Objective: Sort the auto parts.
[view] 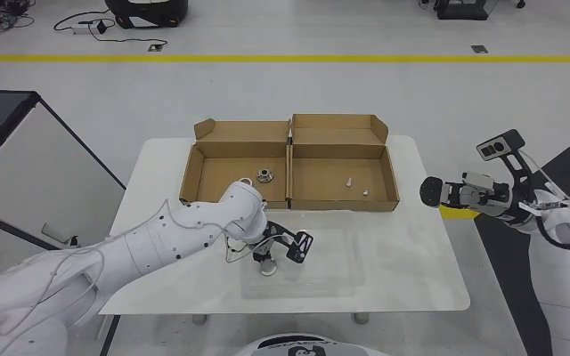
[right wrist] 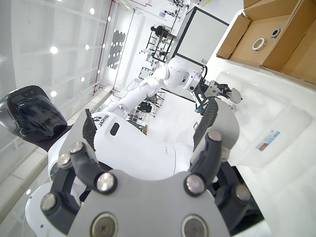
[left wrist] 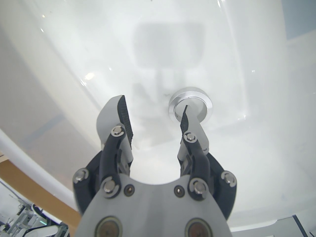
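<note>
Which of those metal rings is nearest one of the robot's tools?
The silver ring in the clear tray: the left tool straddles its rim, one finger over its hole. The white ring and the dark collar lie in the cardboard box.

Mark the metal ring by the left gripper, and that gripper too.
metal ring [left wrist: 191, 92]: left wrist view, on its rim.
left gripper [left wrist: 154, 103]: left wrist view, midway between its open fingertips.

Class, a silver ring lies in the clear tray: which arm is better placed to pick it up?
Left arm. Its jaws stand open at the silver ring in the clear tray, one tip over the hole. The right arm hangs beyond the table, far off.
</note>
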